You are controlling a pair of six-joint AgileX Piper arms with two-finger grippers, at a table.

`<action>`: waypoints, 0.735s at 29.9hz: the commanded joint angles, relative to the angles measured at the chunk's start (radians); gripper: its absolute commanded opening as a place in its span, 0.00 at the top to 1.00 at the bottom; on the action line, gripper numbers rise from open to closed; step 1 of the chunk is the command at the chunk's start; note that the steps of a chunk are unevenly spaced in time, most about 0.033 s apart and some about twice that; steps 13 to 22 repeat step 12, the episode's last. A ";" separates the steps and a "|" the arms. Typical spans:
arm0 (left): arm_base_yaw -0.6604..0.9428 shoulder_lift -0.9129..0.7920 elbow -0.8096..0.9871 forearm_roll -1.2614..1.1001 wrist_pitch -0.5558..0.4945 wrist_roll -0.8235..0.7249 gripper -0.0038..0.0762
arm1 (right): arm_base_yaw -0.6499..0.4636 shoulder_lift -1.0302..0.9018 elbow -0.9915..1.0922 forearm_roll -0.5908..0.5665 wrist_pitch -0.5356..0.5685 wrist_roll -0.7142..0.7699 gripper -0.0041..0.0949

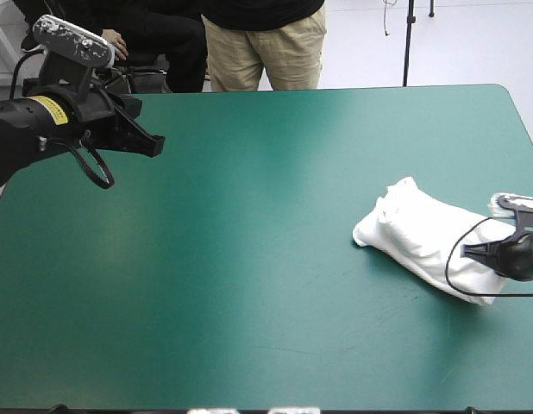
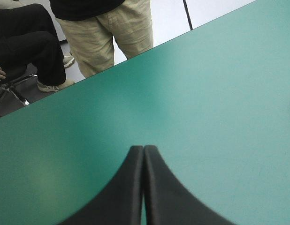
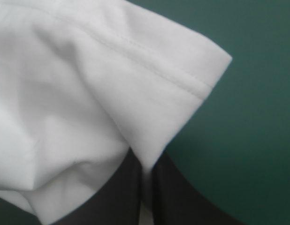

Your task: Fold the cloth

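- There's the T-shirt (image 1: 422, 235), a white bundle on the teal-green cover (image 1: 249, 285), out at about four o'clock from the table's middle.
- At the bundle's four o'clock end, the right gripper (image 1: 470, 251) has its black fingers (image 3: 126, 192) pinched on a hemmed fold (white cloth shows right between them).
- Up at ten o'clock, well apart from the bundle, the left gripper (image 1: 156, 145) hangs above the cover, fingers pressed together into one point.

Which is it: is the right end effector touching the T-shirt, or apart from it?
Touching. In the right wrist view the right end effector is shut on the T-shirt, with white fabric pinched between its black fingers.
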 commanded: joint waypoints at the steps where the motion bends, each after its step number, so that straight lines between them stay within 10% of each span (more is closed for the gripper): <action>1: -0.002 -0.021 -0.026 0.012 0.058 -0.012 0.97 | -0.042 -0.033 -0.021 -0.005 -0.048 0.000 0.96; 5: -0.002 -0.021 -0.026 0.019 0.058 -0.012 0.97 | -0.042 -0.021 -0.021 0.017 -0.068 -0.033 0.80; 12: -0.002 -0.058 -0.026 0.076 0.060 -0.067 0.97 | -0.035 -0.023 -0.028 0.115 -0.118 -0.090 0.21; 22: -0.002 -0.058 -0.026 0.076 0.060 -0.067 0.97 | -0.035 -0.023 -0.028 0.115 -0.118 -0.090 0.21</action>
